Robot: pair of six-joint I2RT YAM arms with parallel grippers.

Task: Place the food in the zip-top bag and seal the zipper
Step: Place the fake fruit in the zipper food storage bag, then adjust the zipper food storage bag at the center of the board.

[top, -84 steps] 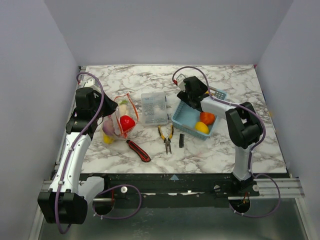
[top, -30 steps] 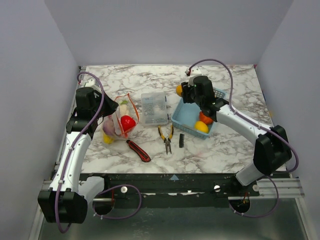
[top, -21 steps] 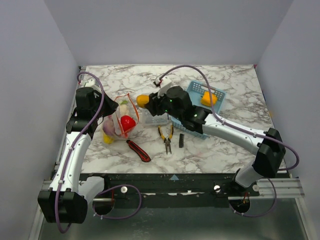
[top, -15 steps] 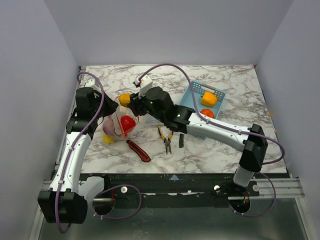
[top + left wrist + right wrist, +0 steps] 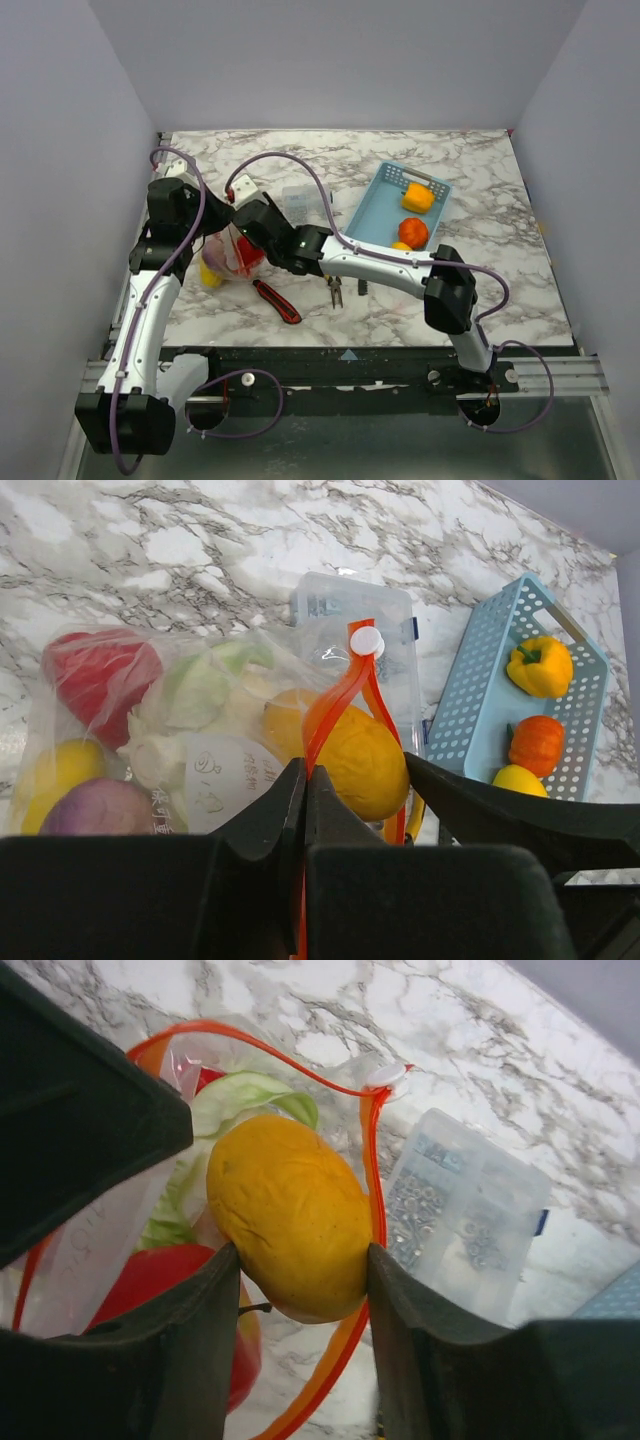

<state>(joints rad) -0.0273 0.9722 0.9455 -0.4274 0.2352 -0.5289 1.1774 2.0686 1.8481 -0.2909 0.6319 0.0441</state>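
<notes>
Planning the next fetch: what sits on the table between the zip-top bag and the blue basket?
The clear compartment box, seen in the left wrist view between the zip-top bag and the blue basket.

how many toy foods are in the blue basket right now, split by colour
yellow: 2, the glossy yellow toy pepper and the small rounded yellow toy fruit
orange: 1, the ribbed orange toy pumpkin
total: 3 in the light blue perforated plastic basket
</notes>
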